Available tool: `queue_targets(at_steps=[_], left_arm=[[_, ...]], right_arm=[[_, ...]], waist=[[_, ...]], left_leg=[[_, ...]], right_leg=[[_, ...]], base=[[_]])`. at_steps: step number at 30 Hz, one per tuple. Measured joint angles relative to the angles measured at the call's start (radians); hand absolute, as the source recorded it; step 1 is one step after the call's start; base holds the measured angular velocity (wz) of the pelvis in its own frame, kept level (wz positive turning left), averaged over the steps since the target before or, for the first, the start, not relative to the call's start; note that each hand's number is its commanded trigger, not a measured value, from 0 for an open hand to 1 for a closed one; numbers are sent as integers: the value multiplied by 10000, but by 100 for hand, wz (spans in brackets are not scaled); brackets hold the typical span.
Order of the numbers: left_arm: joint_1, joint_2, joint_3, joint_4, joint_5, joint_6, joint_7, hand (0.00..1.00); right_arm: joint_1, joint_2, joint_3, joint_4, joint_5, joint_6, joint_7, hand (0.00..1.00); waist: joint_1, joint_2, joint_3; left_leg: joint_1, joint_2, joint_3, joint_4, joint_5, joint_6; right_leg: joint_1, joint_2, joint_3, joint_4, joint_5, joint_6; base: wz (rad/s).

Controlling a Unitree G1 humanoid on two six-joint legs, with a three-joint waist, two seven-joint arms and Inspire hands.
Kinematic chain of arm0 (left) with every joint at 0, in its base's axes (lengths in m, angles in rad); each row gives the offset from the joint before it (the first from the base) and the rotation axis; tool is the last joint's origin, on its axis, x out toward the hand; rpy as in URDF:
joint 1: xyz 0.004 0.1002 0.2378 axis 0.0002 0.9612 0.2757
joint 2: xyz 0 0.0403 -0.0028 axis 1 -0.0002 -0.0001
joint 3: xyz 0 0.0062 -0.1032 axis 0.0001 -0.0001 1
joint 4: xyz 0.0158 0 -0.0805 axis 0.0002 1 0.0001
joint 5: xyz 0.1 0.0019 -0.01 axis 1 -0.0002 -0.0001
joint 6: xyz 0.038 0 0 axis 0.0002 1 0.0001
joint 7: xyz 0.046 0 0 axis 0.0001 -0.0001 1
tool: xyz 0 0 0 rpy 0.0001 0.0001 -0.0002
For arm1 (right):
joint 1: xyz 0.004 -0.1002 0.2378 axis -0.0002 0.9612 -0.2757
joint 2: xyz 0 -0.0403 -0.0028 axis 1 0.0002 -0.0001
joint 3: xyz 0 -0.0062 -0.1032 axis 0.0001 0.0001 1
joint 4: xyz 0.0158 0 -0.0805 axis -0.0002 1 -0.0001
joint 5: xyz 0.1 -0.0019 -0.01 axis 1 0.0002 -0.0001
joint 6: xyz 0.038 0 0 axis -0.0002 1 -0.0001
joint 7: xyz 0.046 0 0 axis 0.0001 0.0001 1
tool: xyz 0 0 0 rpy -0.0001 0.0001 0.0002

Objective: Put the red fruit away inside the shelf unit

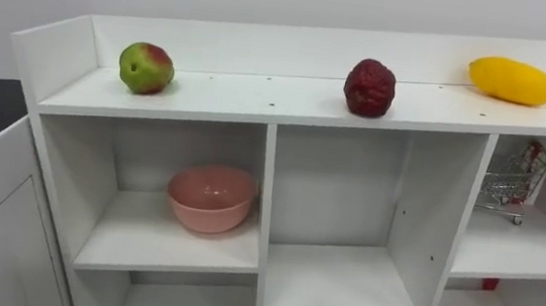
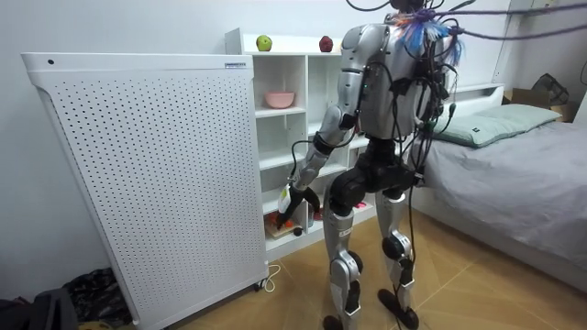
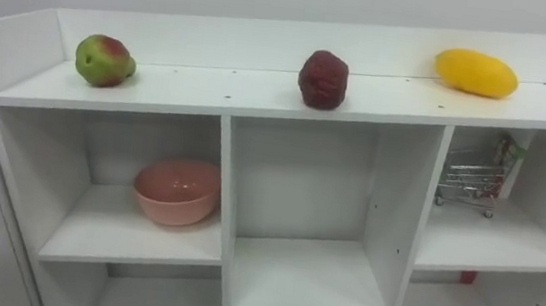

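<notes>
Three fruits sit in a row on top of the white closet: a green and red apple at the left, a dark red bumpy fruit in the middle and a yellow mango at the right. In the room view I stand facing the closet, a short step from it. My left hand hangs low by the lower shelves, fingers relaxed and holding nothing.
A pink bowl rests in the upper left compartment. A small wire shopping cart stands in the upper right one. A tall white perforated panel adjoins the closet's left side. A bed lies to my right.
</notes>
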Motion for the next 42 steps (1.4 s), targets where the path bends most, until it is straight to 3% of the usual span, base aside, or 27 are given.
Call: queue_targets(at_steps=[8,12,18,25,27,32,36,42], left_arm=[[43,-1,-44,-210,0,-206,-90,0],[56,1,-37,-257,3,-579,-320,0],[51,27,-207,-257,-5,-597,-524,0],[-188,44,-574,-254,-24,-593,-589,0],[-244,76,-656,-242,-12,-590,-738,0],[-390,62,-688,-200,0,-512,-975,0],[-636,73,-689,-192,-6,-507,-1072,0],[-694,104,-837,-191,-4,-484,-1177,0]], right_arm=[[-239,-68,196,-2153,-66,-296,-1487,0],[-682,-332,163,-3153,-80,-714,-2027,0],[-1587,-624,171,-3555,-107,-1427,-2628,0],[-1811,-655,586,-4217,-106,-1416,-2862,0],[-2107,-666,743,-4389,-110,-1407,-3000,0],[-2862,-671,1090,-4707,-106,-1364,-2928,0],[-3604,-875,1178,-4703,-101,-1325,-2878,0],[-3870,-929,1177,-4612,-27,-1317,-2885,0]], waist=[[26,-25,-9],[3,9,5],[40,36,5],[295,19,-1],[304,16,-3],[420,-10,-10],[547,-119,22],[574,-345,97]], left_leg=[[-87,0,4,-22,0,0],[-98,3,-1,-21,1,1],[-249,17,-12,7,3,3],[-366,16,-73,11,17,17],[-445,15,-212,4,17,17],[-526,16,-314,5,18,18],[-522,16,-438,7,18,18],[-559,7,-731,28,18,17]], right_leg=[[-152,0,-48,19,47,38],[-157,1,-99,24,58,31],[-288,11,-136,23,160,66],[-352,1,-485,6,178,69],[-397,-18,-925,8,179,68],[-449,-20,-1114,5,180,67],[-382,-36,-1415,-3,184,68],[-310,-35,-1692,-13,186,68]], base=[[-3],[1],[2],[2],[7],[4],[7],[10]])
